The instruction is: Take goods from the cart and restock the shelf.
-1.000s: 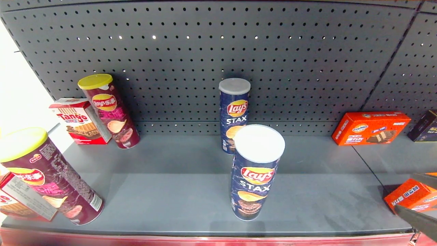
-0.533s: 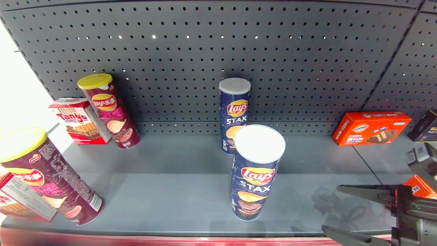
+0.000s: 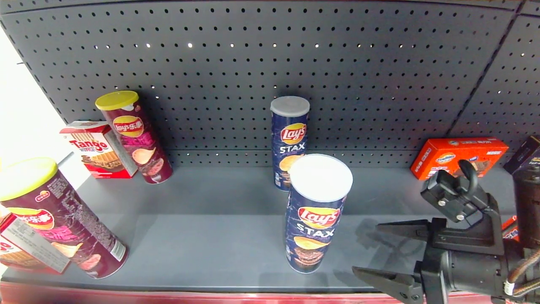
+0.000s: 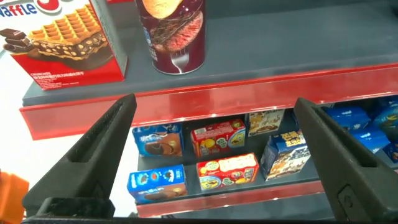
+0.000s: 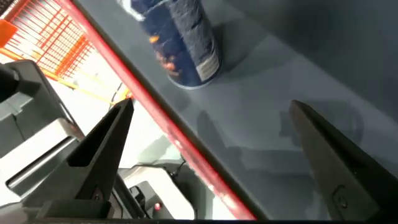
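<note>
Two blue chip cans stand upright on the grey shelf (image 3: 211,236), one near the front (image 3: 316,215) and one at the back (image 3: 290,139). My right gripper (image 3: 366,249) hangs open and empty just right of the front can, fingertips pointing at it. In the right wrist view the right gripper (image 5: 208,109) frames bare shelf, with the front blue can (image 5: 180,43) beyond. My left gripper (image 4: 214,102) is open and empty below the shelf's red front edge (image 4: 205,99), under a maroon can (image 4: 174,37).
Two maroon cans (image 3: 135,135) (image 3: 59,215) and two red wafer boxes (image 3: 99,150) stand at the left. A large orange box (image 3: 457,156) lies at the back right, a small orange box (image 3: 509,223) behind my right arm. Lower shelves hold small boxes (image 4: 217,152). An orange cart (image 5: 37,37) stands behind.
My right gripper has come away from the small orange box at the shelf's right and swung left toward the front blue can, open. The cans and boxes have not moved.
</note>
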You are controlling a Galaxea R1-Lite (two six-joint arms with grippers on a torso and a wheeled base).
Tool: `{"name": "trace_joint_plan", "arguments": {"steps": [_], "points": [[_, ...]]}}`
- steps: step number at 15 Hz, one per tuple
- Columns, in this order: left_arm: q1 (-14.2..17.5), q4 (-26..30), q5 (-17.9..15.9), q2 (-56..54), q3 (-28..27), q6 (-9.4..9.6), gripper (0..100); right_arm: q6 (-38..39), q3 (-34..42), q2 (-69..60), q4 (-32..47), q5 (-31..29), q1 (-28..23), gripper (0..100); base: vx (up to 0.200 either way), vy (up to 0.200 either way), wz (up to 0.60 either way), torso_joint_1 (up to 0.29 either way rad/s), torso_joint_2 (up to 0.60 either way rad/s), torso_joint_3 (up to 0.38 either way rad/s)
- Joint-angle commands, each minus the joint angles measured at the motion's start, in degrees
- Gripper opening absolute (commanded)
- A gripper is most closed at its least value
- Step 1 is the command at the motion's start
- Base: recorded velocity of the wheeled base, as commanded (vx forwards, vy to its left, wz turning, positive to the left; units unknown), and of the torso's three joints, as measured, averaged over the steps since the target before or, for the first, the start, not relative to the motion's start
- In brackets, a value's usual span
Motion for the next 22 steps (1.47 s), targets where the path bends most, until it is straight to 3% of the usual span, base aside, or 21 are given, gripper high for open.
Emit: {"name": "trace_joint_plan", "arguments": {"steps": [1, 22], "points": [[0.09, 0.0, 0.03, 0.14, 0.0, -0.07, 100, -0.13, -2.23, 4.05, -0.03, -0.07, 0.03, 100, 0.0, 0.0, 0.0, 0.0, 0.0, 0.0], [0.0, 0.0, 0.12, 0.14, 0.0, -0.07, 100, -2.76, -7.33, 9.94, -1.96, 0.11, -4.98, 100, 0.0, 0.0, 0.0, 0.0, 0.0, 0.0]]}}
